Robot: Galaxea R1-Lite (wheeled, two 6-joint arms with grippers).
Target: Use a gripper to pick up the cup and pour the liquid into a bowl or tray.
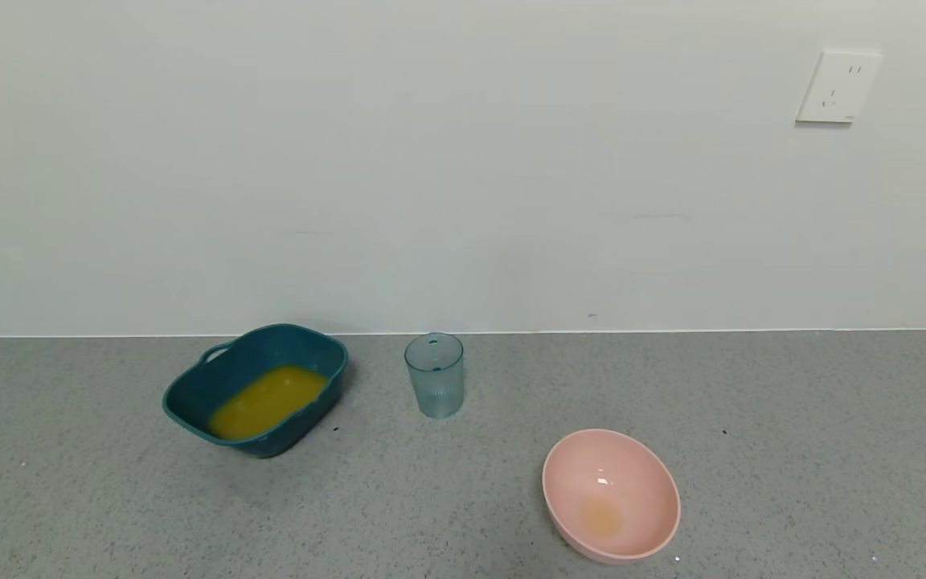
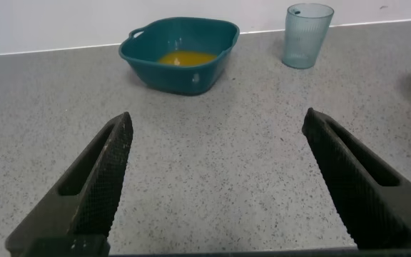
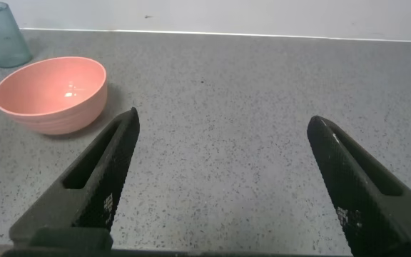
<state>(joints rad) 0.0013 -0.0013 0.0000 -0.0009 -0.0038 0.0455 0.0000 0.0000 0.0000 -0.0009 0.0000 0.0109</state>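
From where the head camera looks, the pouring looks pretty much done. The cup [image 1: 435, 375] stands upright on the grey speckled bench [image 1: 792, 450] close to the wall, and it looks empty to me, just see-through pale teal plastic with ribs round the lower half. The orange-yellow liquid [image 1: 268, 400] is pooled in the dark teal tub [image 1: 190, 394], a rounded-rectangular thing with a loop handle, sitting near the cup toward the robot's left. Nearer the robot and off to its right there's a round pink bowl [image 1: 611, 492], smooth and glossy, with only a faint orange smear at the bottom. No arms in this view at all, so I'd guess nothing much is left except parking.

Left wrist view: the left tool [image 2: 216, 187] has its two black cross-hatched fingers spread wide, holding nothing, held well up over bare bench. The tub and cup are well apart from it, back by the wall.

Right wrist view: same story. The right tool [image 3: 223, 187] is spread wide and empty, with the pink bowl near it and the cup just peeking in behind the bowl.
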